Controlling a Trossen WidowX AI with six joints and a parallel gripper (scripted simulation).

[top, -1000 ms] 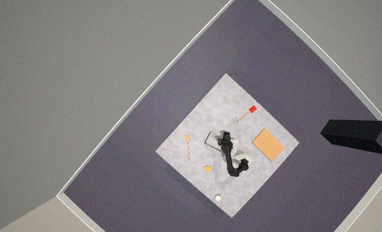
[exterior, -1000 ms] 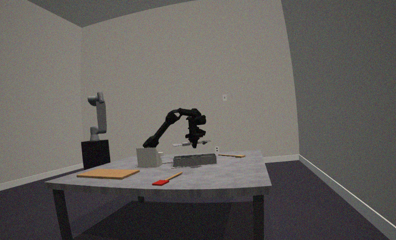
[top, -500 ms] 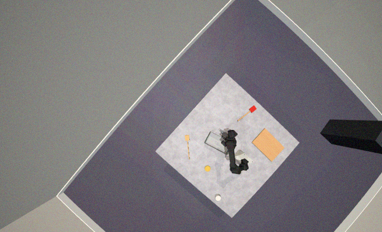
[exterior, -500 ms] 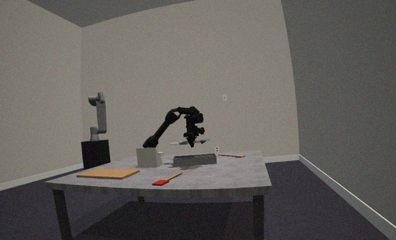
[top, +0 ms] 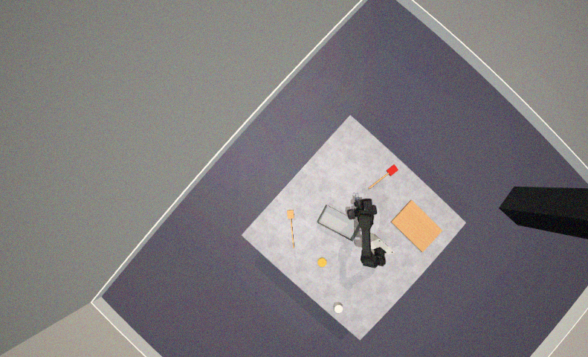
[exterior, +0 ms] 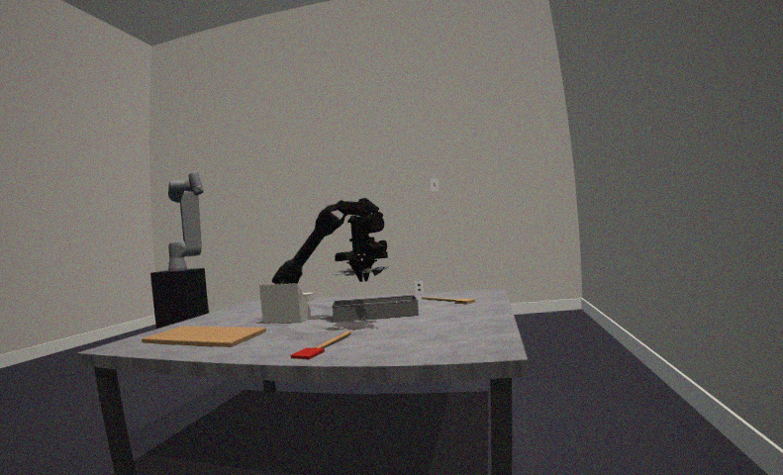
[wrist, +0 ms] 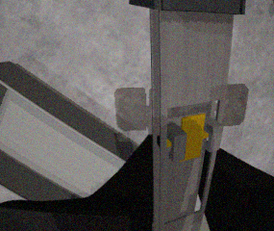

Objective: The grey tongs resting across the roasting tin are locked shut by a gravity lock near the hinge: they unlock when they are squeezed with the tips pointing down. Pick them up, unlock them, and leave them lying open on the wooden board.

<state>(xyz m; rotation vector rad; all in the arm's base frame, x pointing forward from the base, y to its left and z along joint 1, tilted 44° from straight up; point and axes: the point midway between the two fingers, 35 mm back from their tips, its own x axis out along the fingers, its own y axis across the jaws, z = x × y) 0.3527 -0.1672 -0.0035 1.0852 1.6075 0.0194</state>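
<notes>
My gripper [exterior: 363,278] [wrist: 170,141] is shut on the grey tongs [exterior: 378,270] [wrist: 194,63] and holds them in the air, roughly level, above the end of the roasting tin [exterior: 383,309] [wrist: 69,103] [top: 334,231] nearer the arm's base. In the wrist view the tongs run from top to bottom across the fingers, with a yellow piece [wrist: 193,137] showing on them. Their two arms look close together; the lock's state cannot be told. In the top view the arm hides most of them. The wooden board [top: 416,225] [exterior: 207,335] has nothing on it.
A red-headed spatula [top: 392,169] [exterior: 307,352] lies beyond the tin, on the board's side. A wooden spatula [top: 291,214] [exterior: 464,301] lies on the tin's other side. A yellow disc [top: 322,262] and a white round thing [top: 338,309] are towards the table's near edge in the top view.
</notes>
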